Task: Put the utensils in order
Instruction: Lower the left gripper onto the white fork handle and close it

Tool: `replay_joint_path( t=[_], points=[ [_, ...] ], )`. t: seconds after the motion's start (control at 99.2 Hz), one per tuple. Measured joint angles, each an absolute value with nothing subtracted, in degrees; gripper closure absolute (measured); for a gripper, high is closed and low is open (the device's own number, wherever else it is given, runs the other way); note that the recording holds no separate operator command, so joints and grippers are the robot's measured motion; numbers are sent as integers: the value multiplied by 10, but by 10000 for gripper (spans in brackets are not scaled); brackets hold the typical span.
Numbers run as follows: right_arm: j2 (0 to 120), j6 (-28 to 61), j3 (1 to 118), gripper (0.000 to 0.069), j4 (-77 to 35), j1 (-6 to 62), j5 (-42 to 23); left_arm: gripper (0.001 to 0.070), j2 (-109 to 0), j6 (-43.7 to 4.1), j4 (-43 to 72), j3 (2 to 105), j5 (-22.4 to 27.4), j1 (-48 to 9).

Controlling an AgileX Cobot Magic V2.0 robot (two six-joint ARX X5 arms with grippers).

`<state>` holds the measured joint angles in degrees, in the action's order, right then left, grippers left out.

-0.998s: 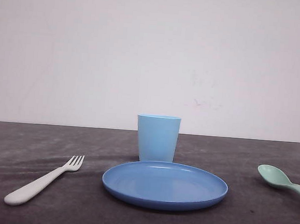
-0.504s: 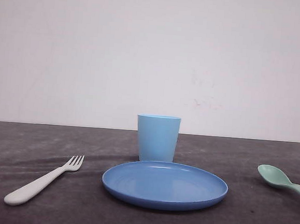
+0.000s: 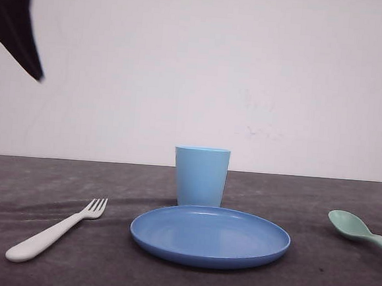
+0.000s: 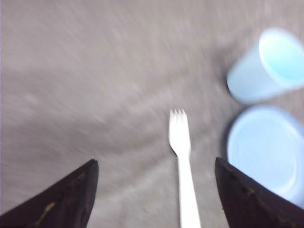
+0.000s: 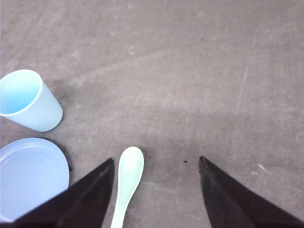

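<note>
The task is at its beginning, I think: the fork (image 3: 55, 230) and the spoon (image 3: 359, 232) both lie flat on the dark table (image 3: 312, 285), and nothing is grasped yet. In the front view the fork is on the left side of the blue plate (image 3: 210, 236), with its tines pointing toward the cup (image 3: 201, 176) and its thick handle toward the near edge; the spoon is on the right side of the plate, well apart from it, and its handle runs out of the picture. The cup stands upright just behind the plate. The left gripper (image 4: 154, 197) is spread wide and holds nothing. In the left wrist view the fork lies between its two dark fingers (image 4: 61, 199), a little nearer to the right-hand one, but the gripper seems to be high above the table, because in the front view a dark part of it appears at the top left corner. The right gripper (image 5: 156, 197) is also spread wide and empty, and the spoon's bowl lies between its fingers, close to the left-hand one. The next move probably calls for lowering a gripper straight down and centering it on the handle, since both pieces are thin and flat on the table.
</note>
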<state>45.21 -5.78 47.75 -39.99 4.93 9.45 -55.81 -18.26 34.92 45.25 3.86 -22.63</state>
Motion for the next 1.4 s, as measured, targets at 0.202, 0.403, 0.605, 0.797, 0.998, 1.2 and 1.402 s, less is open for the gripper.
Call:
replay_joint_path(
  t=[0.202,0.403,0.605,0.797,0.998,1.2,1.402],
  points=[
    [459,-58,477,337,-400,49,94,234,-639,-213,342,453,-17,-307],
    [460,-58,477,337,-401,49,92,234,-721,-244,302,453,-56,-381],
    [460,-58,477,337,-401,49,92,237,-784,-272,275,453,-112,-422],
    [460,-58,477,337,-406,49,92,273,-831,-288,255,453,-121,-432],
    [460,-58,477,337,-411,49,92,353,-864,-302,244,453,-125,-434],
    [460,-58,477,337,-416,49,91,529,-878,-309,235,461,-134,-436],
    [460,-58,477,337,-422,49,91,656,-880,-314,227,462,-133,-441]
  ],
)
